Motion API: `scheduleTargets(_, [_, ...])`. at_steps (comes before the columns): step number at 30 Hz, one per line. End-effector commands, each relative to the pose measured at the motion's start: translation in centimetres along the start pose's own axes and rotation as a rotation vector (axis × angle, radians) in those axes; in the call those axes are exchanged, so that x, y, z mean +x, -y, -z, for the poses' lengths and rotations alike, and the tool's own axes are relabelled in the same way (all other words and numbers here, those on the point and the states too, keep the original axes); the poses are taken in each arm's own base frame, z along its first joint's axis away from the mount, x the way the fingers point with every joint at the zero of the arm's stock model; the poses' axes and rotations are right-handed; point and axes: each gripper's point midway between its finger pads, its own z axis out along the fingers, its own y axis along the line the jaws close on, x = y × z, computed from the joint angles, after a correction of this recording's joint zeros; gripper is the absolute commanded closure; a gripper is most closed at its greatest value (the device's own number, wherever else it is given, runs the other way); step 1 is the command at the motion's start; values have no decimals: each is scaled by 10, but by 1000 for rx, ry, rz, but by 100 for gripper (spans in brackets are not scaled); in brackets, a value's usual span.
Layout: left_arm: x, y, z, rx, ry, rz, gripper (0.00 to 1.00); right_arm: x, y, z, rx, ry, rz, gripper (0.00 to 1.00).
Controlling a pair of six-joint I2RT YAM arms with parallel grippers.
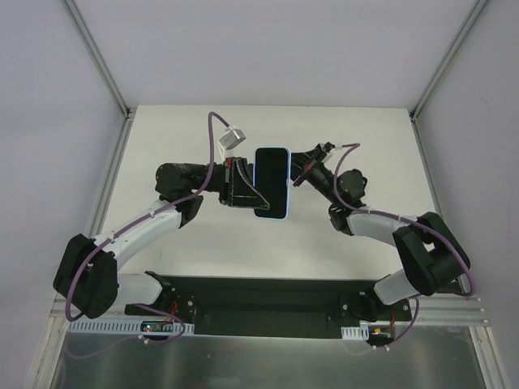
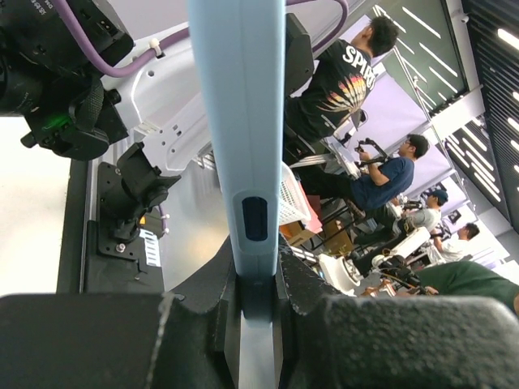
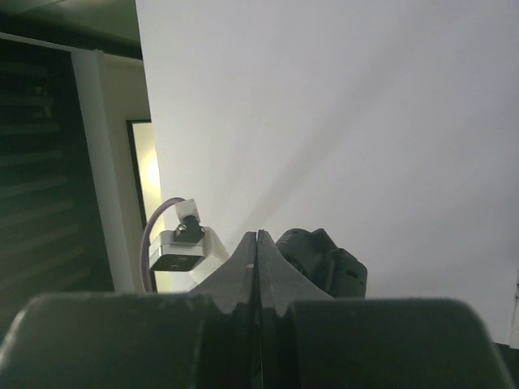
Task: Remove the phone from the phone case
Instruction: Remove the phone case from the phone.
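Observation:
In the top view the black phone (image 1: pixel 272 185) sits face up inside the pale blue phone case (image 1: pixel 272 150), which shows as a thin rim around it. Both are held above the white table. My left gripper (image 1: pixel 248 191) is shut on the case's left long edge. In the left wrist view the case (image 2: pixel 239 121) rises edge-on from between the fingers of my left gripper (image 2: pixel 255 263); the screen is hidden there. My right gripper (image 1: pixel 296 178) is at the case's right edge, jaws shut with nothing between them in the right wrist view (image 3: pixel 258 237). I cannot tell if it touches.
The white table (image 1: pixel 162 154) is bounded by grey walls and metal frame posts (image 1: pixel 97 57). The black base rail (image 1: pixel 268 304) lies at the near edge. The left arm's wrist camera (image 3: pixel 177 250) shows in the right wrist view. People sit beyond the table in the left wrist view (image 2: pixel 349 73).

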Motion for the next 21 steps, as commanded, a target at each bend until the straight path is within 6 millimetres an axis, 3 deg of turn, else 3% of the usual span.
scheduleTargets(1, [-6, 41, 4, 114, 20, -361, 100, 25, -17, 13, -65, -82, 184, 99])
scheduleTargets(3, [-5, 35, 7, 101, 25, -337, 100, 23, 0, 17, 21, -77, 288, 95])
scheduleTargets(5, [-3, 30, 8, 94, 23, -309, 100, 20, 21, 27, 175, -60, 415, 82])
scheduleTargets(6, [-3, 31, 9, 93, 23, -308, 100, 22, 15, 27, 208, -57, 478, 79])
scheduleTargets(7, [-1, 30, 9, 92, 17, -302, 100, 16, 29, 45, 372, -7, 491, 73])
scheduleTargets(8, [0, 29, 9, 91, 12, -293, 100, 15, 28, 53, 432, 11, 570, 62])
scheduleTargets(10, [3, 27, 11, 86, -4, -279, 100, 10, 9, 76, 552, 65, 760, 50])
scheduleTargets(13, [8, 21, 12, 78, -31, -260, 100, 13, -24, 98, 609, 96, 926, 42])
scheduleTargets(15, [10, 17, 12, 75, -39, -242, 100, 14, -26, 113, 686, 63, 999, 40])
scheduleTargets(16, [11, 16, 13, 74, -45, -234, 100, 20, -46, 110, 666, 75, 1037, 39])
scheduleTargets(21, [11, 9, 12, 71, -48, -206, 100, 24, -61, 115, 731, 69, 1126, 38])
